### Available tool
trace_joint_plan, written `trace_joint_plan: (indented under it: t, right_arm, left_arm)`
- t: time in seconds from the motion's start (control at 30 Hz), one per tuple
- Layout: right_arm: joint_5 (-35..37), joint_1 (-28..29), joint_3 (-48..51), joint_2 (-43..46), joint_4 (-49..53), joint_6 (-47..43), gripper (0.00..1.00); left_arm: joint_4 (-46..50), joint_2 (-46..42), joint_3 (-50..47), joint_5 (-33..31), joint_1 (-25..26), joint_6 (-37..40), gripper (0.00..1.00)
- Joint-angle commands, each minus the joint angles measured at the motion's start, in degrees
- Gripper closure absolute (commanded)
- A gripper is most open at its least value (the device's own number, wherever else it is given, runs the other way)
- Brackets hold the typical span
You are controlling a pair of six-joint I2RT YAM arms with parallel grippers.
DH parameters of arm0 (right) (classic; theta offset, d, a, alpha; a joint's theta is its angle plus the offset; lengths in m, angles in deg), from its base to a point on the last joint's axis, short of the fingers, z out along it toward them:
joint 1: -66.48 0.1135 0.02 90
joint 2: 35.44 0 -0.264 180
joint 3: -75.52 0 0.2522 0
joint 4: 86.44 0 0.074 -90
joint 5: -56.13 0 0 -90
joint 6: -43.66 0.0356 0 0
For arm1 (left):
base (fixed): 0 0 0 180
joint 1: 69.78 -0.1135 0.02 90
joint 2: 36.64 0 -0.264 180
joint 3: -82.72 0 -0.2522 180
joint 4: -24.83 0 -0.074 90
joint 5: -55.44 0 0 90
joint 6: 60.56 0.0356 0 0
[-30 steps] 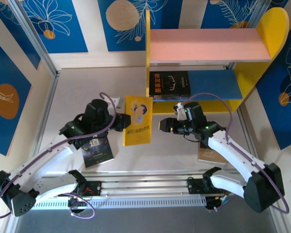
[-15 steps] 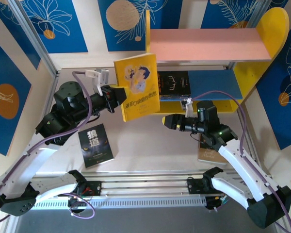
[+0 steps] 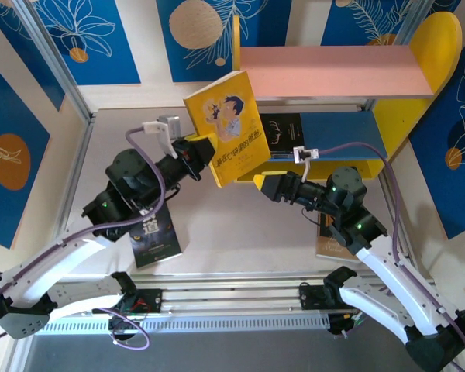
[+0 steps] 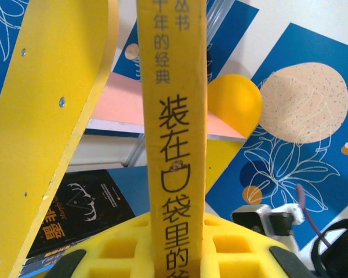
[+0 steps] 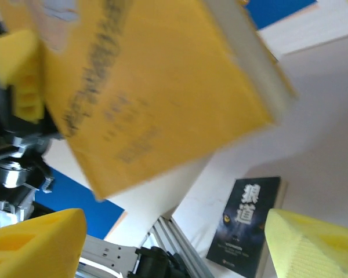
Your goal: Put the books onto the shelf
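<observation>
The spine of the yellow book (image 4: 174, 116) in my left wrist view reads 装在口袋里的, with 年的经典 in smaller characters above it; the lowest characters are cut off behind my pads. From above, its cover (image 3: 226, 128) shows a cartoon figure and a line of black title characters too small for me to read. My left end effector (image 3: 203, 151) is clamped on this book's left edge, one yellow foam pad (image 4: 119, 249) on each side of the spine, and holds it in the air, tilted, in front of the left side panel of the shelf (image 3: 442, 46), not on either board. My right end effector (image 3: 257, 182) sits just below the book with its pads (image 5: 35, 243) spread wide and nothing between them; I cannot tell whether it touches the book. On the blue lower board (image 3: 349, 132) lies a dark book (image 3: 283, 133) with an antler drawing and orange characters I can't make out. A black book (image 5: 243, 223) marked 狼道 lies flat on the counter (image 3: 240, 232) under my left arm. A brown book (image 3: 323, 246) lies mostly hidden under my right arm.
</observation>
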Motion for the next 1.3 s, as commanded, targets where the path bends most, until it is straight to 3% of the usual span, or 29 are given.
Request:
trace_joint_plan:
  t: [0.0, 0.37, 0.7, 1.1, 1.27]
  right_arm:
    - [3.05, 2.8, 1.55, 0.39, -8.03, 3.09, 0.16]
    - [12.59, 10.4, 6.26, 0.2, -14.02, 0.23, 0.11]
    - [17.3, 13.6, 10.69, -3.68, -30.49, -0.36, 0.1]
    - [21.35, 15.77, 9.96, -4.87, -39.06, -3.14, 0.12]
    - [22.48, 15.78, 10.47, -5.83, -42.5, -2.22, 0.2]
  left_arm:
    - [-13.91, -2.95, -2.66, -6.28, 2.46, 0.12, 1.0]
    - [-25.56, -3.52, -9.6, -6.6, 5.08, -2.95, 1.0]
    - [-29.38, -3.48, -11.16, -5.81, 5.62, -4.12, 1.0]
    - [-32.38, -4.22, -13.44, -5.98, 5.77, -5.21, 1.0]
    - [-37.43, -4.09, -15.66, -4.76, 5.8, -5.22, 1.0]
